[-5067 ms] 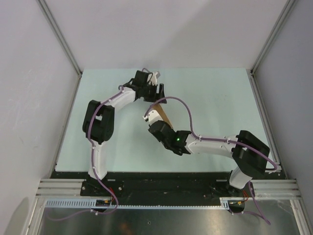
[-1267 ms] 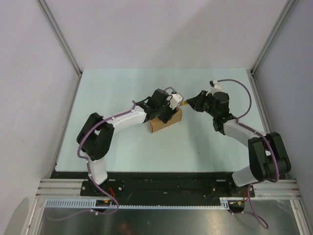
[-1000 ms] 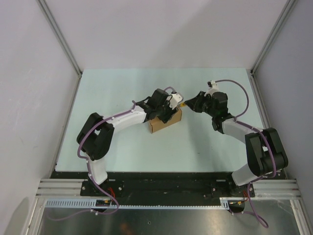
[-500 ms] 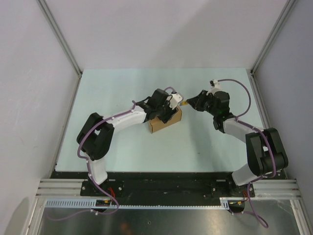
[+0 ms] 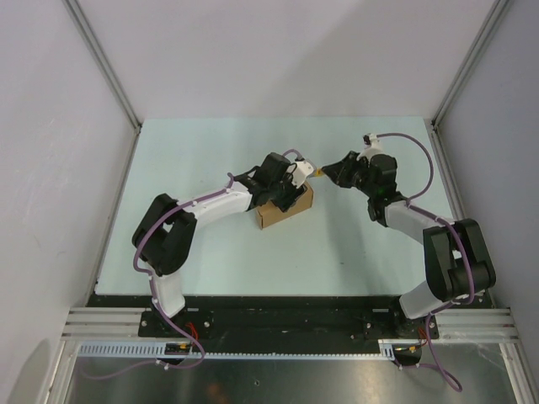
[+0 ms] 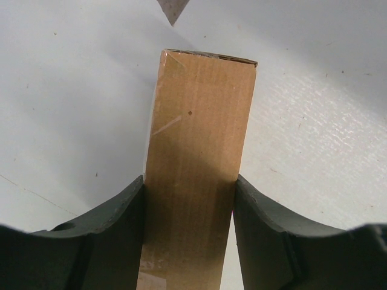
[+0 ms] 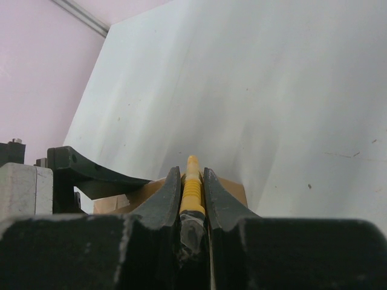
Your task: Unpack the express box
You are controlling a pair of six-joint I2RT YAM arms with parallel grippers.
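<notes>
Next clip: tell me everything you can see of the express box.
The express box is plain brown corrugated cardboard, flat and rectangular, with a small dot and a faint scratch on its narrow upper face. No flap stands open. It sits on the pale table, clamped on both long sides by the left claw. The right claw holds a yellow tool at its right end; whether it touches cannot be told.

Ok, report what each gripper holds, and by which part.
The left gripper clamps the express box across opposite sides; the right gripper pinches a yellow tool by its body.
</notes>
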